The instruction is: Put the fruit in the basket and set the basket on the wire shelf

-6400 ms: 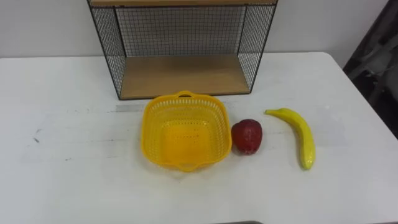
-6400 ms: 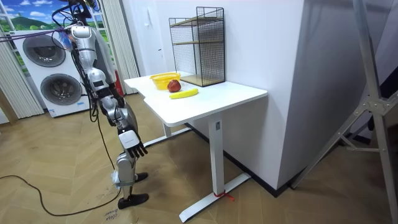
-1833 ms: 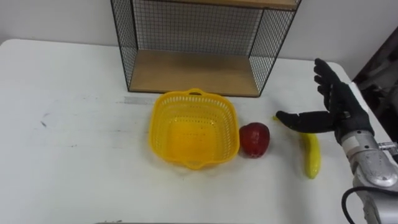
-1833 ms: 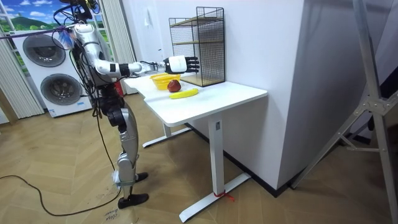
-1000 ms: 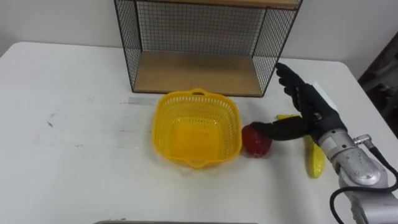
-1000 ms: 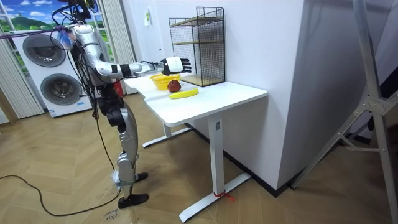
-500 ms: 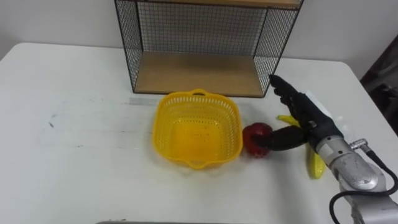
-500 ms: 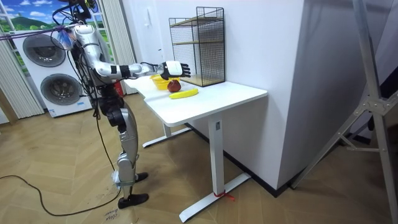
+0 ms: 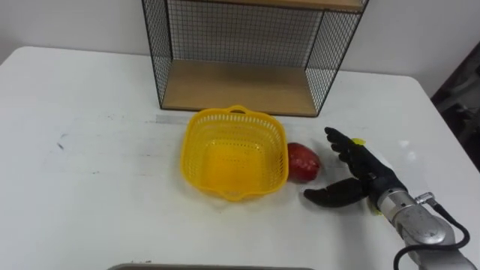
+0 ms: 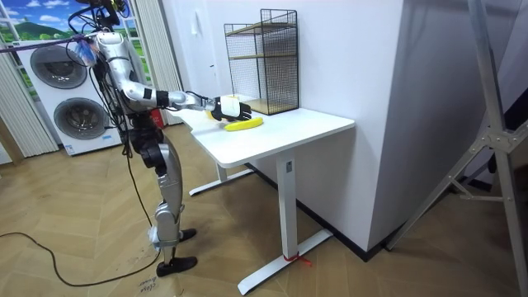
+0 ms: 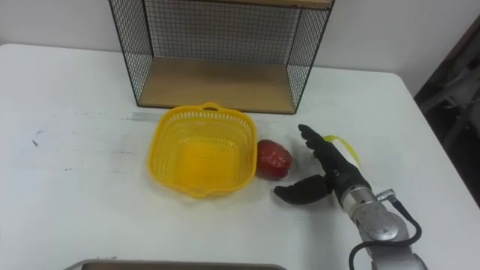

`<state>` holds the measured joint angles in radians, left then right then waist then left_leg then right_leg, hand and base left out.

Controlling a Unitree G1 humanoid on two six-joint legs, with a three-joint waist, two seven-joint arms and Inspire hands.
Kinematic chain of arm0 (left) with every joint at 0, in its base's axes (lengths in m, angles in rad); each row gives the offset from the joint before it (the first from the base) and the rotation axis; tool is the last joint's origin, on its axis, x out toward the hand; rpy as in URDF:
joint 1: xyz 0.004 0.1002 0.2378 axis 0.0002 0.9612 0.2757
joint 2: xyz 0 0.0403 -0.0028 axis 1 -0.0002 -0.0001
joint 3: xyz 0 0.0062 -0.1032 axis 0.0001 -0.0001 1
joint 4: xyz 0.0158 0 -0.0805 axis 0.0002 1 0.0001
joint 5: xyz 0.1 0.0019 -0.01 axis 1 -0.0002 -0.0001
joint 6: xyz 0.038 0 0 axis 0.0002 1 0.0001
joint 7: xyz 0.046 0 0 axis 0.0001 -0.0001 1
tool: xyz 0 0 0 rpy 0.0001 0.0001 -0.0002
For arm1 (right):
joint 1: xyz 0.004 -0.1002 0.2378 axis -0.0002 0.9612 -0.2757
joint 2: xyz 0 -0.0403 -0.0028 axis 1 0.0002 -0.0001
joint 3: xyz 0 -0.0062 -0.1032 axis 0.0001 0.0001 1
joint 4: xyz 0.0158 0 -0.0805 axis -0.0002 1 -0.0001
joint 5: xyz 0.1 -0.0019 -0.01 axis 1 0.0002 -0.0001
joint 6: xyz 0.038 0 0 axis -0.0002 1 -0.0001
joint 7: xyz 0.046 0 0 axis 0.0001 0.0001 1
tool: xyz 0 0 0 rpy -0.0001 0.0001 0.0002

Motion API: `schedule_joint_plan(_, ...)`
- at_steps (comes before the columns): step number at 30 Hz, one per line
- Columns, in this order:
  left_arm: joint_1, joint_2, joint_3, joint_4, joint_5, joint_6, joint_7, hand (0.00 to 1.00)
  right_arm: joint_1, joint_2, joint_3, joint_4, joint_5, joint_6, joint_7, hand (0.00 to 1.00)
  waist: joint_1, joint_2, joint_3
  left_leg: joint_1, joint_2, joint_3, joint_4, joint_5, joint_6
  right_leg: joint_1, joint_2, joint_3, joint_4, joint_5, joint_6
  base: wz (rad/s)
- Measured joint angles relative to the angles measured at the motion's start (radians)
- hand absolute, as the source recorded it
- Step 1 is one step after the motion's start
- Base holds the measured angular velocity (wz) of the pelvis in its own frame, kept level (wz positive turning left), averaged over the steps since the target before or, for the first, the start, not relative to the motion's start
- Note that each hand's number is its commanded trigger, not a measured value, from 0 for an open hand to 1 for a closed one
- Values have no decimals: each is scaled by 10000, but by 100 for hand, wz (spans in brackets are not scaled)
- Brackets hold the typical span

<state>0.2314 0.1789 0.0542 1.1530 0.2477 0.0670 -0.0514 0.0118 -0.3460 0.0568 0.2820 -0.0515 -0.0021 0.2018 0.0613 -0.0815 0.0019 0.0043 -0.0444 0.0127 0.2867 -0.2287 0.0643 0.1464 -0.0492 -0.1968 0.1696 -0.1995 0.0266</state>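
On the white table (image 9: pixel 90 187) the empty basket (image 9: pixel 193 154) is set before the wire shelf (image 9: pixel 240 86) — the apple (image 9: pixel 302 161) just beside it, the banana (image 11: pixel 343 146) partly covered by the right hand (image 9: pixel 361 177), fingers spread, nothing grasped. Washing machines (image 10: pixel 70 91) are seen behind the robot.

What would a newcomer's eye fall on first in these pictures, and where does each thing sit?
The bright yellow basket stands empty in the middle of the white table, in front of the wire shelf. A red fruit lies close by its right side, and the robot's right hand, black fingers spread open, sits just right of that fruit.
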Motion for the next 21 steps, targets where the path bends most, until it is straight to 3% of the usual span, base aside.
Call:
schedule_joint_plan(11,-65,45,5,-9,12,0,-1,0,-10,3,75,-5,-750,-3,35,0,64,32,-30,-96,-6,-92,55,1,1,-35,7,-15,5,5,-8,0)
schedule_joint_plan(21,-227,45,6,55,88,16,28,0,-30,2,76,80,-1148,-2,152,0,251,-41,26,-117,-3,-135,93,-2,-2,-29,29,-12,-1,22,-26,0)
